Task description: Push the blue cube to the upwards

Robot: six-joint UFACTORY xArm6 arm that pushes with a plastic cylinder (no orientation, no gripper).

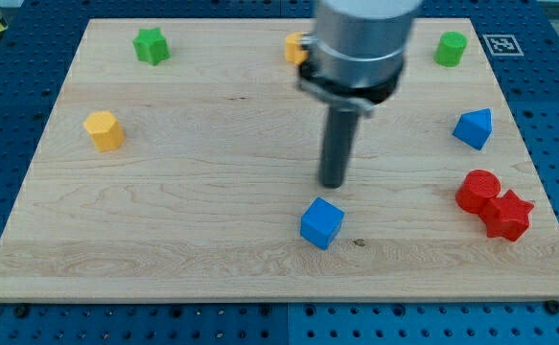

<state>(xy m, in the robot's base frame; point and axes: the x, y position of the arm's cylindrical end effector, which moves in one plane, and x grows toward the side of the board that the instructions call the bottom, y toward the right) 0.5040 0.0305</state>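
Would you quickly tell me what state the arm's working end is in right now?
No gripper: my tip is a bare dark rod, holding nothing, just above the blue cube toward the view's top, seemingly not touching it.

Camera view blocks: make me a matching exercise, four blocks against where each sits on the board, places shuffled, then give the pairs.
Blocks:
1. blue cube
2. green star
3. red star
4. yellow block

Places:
A. the view's top left corner
B. the view's lower right, touching a red cylinder
C. the view's left edge, midway down
D. bottom centre, just below my tip

Pairs: 1-D, 2-A, 3-B, 4-C
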